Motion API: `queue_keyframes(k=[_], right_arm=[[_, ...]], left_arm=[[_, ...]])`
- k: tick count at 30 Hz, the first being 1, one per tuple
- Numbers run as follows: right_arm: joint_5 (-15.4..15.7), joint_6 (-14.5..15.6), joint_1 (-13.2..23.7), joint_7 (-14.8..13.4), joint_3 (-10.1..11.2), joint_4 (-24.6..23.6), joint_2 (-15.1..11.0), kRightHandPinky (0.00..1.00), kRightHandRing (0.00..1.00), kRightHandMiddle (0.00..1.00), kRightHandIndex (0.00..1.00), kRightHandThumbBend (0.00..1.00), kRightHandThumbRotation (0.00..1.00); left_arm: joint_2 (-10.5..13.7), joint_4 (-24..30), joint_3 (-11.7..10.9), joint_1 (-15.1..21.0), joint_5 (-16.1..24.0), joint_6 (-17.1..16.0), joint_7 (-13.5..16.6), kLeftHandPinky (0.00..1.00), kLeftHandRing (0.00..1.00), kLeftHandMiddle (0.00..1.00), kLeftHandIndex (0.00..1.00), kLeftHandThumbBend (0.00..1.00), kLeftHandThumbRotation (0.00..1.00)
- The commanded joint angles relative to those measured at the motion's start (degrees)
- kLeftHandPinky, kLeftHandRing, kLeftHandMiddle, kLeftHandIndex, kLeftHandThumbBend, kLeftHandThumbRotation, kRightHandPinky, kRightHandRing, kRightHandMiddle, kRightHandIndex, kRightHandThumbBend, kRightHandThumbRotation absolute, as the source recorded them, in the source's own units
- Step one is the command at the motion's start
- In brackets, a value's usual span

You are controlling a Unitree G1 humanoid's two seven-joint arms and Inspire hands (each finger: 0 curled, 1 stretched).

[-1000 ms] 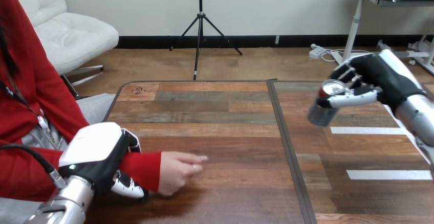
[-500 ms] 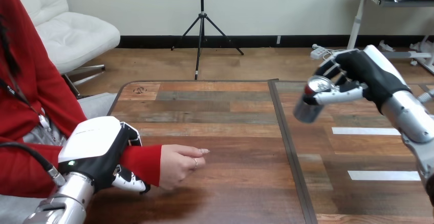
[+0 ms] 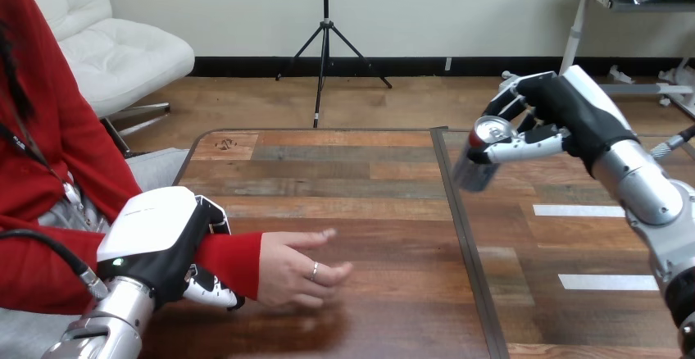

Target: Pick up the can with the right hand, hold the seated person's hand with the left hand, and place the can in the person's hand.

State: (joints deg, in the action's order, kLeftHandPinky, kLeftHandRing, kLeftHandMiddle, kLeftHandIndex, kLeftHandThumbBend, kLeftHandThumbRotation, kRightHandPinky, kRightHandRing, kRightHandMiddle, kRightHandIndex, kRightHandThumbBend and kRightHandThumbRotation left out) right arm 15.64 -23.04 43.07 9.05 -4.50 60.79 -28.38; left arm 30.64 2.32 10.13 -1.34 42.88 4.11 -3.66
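A silver can [image 3: 478, 156] hangs tilted in the air above the table's middle seam, with my right hand [image 3: 547, 115] shut on it, fingers and thumb curled round its upper part. At the lower left, my left hand [image 3: 168, 248] is wrapped round the person's red-sleeved wrist, thumb curled under the cuff. The person's hand [image 3: 299, 267] is held just above the wooden table [image 3: 344, 183], thumb up with fingers loosely spread. The can is well to the right of and above that hand.
A dark seam [image 3: 459, 228] divides the table into two panels. White tape strips [image 3: 582, 210] lie on the right panel under my right arm. The person sits at the table's left side.
My right hand has carried the can leftward, toward the seam. The person's hand has opened a little from a loose curl. My left hand stays on the wrist.
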Motion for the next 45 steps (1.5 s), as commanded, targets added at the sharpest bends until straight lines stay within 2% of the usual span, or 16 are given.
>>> queue_keyframes(k=[1,15,21,25,39,45], right_arm=[[-0.29,-1.11,8.45,-1.26,0.22,-5.48,0.71,0.29,0.33,0.39,0.46,0.71,0.0],[0.58,-0.55,8.71,-1.4,-0.51,-7.67,2.14,0.29,0.33,0.39,0.45,0.7,0.0],[0.62,-2.04,9.1,-1.07,-0.78,-7.61,2.76,0.29,0.33,0.39,0.45,0.7,0.0],[0.98,-1.9,9.24,-1.34,-1.26,-8.24,3.23,0.29,0.33,0.39,0.44,0.7,0.0],[-0.54,-2.52,9.3,-0.02,-1.42,-9.39,5.37,0.28,0.33,0.39,0.44,0.69,0.0],[-0.62,-1.38,9.22,0.42,-1.55,-10.5,6.27,0.29,0.33,0.39,0.45,0.68,0.0]], left_arm=[[-1.23,7.22,-2.74,11.78,-0.82,-1.92,2.53,0.22,0.29,0.34,0.33,0.85,0.0],[-2.42,6.62,-2.01,14.3,-0.22,-2.0,2.89,0.21,0.28,0.33,0.32,0.85,0.0],[-3.11,5.54,-1.6,15.73,-0.33,-3.22,3.7,0.21,0.28,0.33,0.32,0.85,0.0],[-3.81,5.04,-1.4,16.73,-0.52,-3.49,3.75,0.21,0.28,0.33,0.32,0.85,0.0],[-5.81,3.75,-0.68,19.76,-0.68,-3.84,4.17,0.21,0.28,0.33,0.33,0.86,0.0],[-6.83,3.7,-0.49,21.11,-0.55,-3.18,3.5,0.21,0.28,0.33,0.33,0.85,0.0]])
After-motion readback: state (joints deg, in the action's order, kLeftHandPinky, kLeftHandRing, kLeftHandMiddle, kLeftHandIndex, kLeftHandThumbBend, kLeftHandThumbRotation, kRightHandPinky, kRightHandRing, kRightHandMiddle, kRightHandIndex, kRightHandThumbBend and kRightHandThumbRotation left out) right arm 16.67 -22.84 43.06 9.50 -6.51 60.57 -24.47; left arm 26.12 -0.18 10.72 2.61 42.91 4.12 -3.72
